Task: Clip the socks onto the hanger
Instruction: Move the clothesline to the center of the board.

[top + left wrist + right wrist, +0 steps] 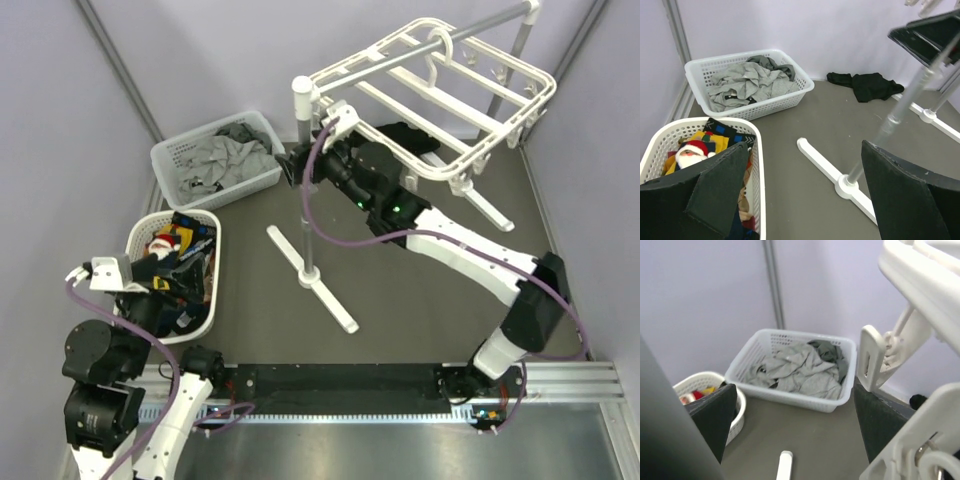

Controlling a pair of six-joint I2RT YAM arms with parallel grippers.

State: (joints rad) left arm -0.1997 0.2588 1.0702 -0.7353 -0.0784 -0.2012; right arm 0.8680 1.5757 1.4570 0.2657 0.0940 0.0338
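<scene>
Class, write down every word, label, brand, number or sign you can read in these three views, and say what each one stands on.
None: no word, number or sign can be read in any view.
The socks show only coloured patterns, no lettering.
The hanger is plain white, with no label in view.

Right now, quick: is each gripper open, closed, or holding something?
Left gripper: open, empty.
Right gripper: open, empty, close to the hanger.
</scene>
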